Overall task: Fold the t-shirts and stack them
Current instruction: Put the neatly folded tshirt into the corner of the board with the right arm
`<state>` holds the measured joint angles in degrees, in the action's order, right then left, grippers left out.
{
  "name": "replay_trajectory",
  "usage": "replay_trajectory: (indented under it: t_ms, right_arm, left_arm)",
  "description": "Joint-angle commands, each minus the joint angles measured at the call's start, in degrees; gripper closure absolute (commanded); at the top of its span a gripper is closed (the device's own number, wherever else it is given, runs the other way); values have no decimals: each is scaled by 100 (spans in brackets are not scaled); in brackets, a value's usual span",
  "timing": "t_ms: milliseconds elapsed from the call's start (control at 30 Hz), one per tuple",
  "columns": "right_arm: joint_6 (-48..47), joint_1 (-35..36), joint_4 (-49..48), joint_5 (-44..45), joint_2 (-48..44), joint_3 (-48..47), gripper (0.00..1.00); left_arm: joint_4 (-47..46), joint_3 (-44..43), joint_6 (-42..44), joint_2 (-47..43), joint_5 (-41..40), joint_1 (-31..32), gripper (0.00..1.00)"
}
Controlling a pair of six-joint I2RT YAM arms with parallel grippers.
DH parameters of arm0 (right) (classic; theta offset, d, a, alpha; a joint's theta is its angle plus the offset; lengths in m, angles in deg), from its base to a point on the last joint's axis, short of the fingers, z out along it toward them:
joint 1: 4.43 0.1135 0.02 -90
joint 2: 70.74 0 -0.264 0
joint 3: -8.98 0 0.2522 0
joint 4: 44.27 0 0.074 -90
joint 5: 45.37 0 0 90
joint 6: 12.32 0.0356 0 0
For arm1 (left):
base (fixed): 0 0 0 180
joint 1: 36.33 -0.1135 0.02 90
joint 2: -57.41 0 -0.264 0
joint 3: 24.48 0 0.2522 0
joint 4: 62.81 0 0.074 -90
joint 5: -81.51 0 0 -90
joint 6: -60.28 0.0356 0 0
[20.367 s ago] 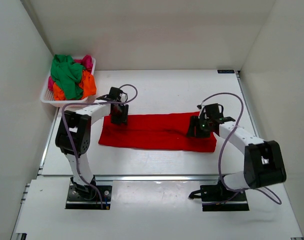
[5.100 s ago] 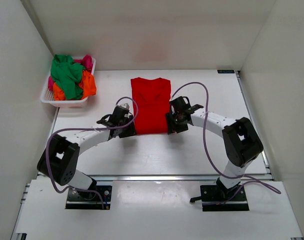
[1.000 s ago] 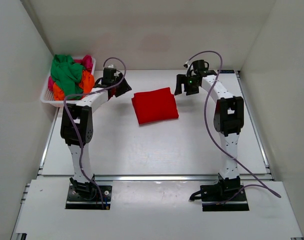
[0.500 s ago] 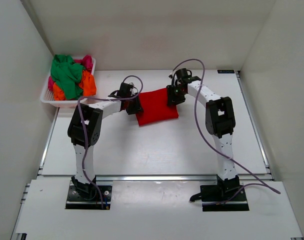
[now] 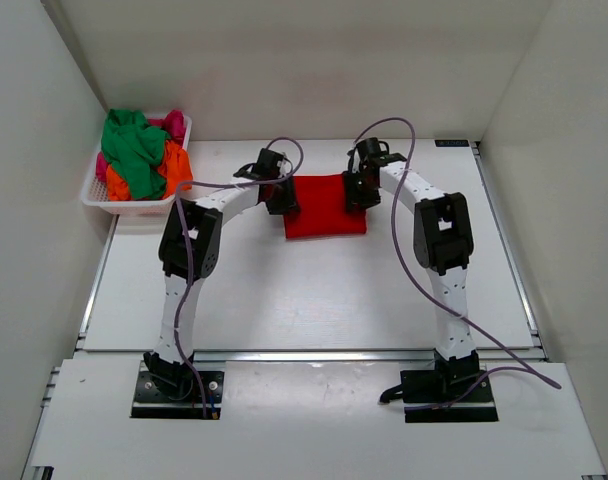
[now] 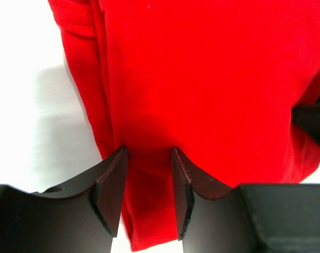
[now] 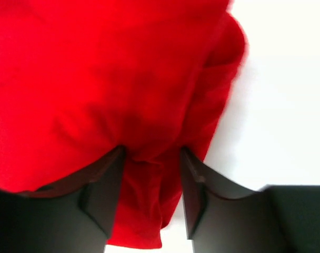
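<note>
The red t-shirt (image 5: 326, 207) lies folded into a small square at the back middle of the table. My left gripper (image 5: 282, 197) is at its left edge and my right gripper (image 5: 357, 192) at its right edge. In the left wrist view the left gripper (image 6: 148, 153) is closed on a fold of the red t-shirt (image 6: 202, 79). In the right wrist view the right gripper (image 7: 152, 153) pinches a bunched edge of the red t-shirt (image 7: 97, 79). Green (image 5: 134, 150), orange (image 5: 177, 170) and pink (image 5: 171, 122) t-shirts are piled in the basket.
A white lattice basket (image 5: 94, 190) stands at the back left corner, close to the left arm. White walls enclose the table at the back and on both sides. Purple cables loop above both arms.
Both grippers came in from the back onto the folded red shirt's two side edges and closed on it. The shirt turned square and shifted slightly right and back.
</note>
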<state>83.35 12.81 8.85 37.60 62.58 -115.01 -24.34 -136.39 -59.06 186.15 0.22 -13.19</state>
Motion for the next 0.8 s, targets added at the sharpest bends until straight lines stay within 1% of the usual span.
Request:
replay_trajectory:
  t_ms: [0,67,133,200,333,367,400,467,533,567,600,667,767]
  right_arm:
    - [-303,-361,231,964,-103,169,53]
    - [-470,-379,56,1046,-306,256,46]
    - [-488,-370,-59,985,-647,274,47]
    - [-427,-361,-103,914,-780,266,44]
    - [-322,-300,-182,860,-955,248,44]
    - [-260,-256,-330,852,-1113,353,44]
    - [-320,-212,-558,817,-1184,554,44]
    - [-225,-115,-953,266,-1491,861,45]
    - [12,-80,-1236,-112,-1589,1074,45]
    - [100,-62,-1298,-315,-1563,1135,44]
    - [170,-27,-1316,-395,-1502,1171,46]
    - [294,-1,-1403,-596,-1283,1310,45]
    - [399,8,-1300,-520,-862,1417,45]
  left_arm:
    - [542,-580,122,281,105,349,50]
    - [587,-880,87,440,148,384,51]
    - [632,-977,86,528,183,455,51]
    - [588,-969,-10,563,219,543,51]
    - [552,-1153,-106,703,245,630,50]
    - [622,-1311,-115,774,254,596,50]
    - [710,-1364,-98,801,280,691,51]
    - [885,-1828,-98,1037,280,754,50]
    - [1088,-2040,-107,1169,280,824,51]
    - [1080,-2129,-98,1205,298,789,50]
    - [1062,-2138,-89,1231,315,815,52]
    - [1027,-2033,-186,1188,368,807,51]
    - [843,-1788,-221,1021,315,754,52]
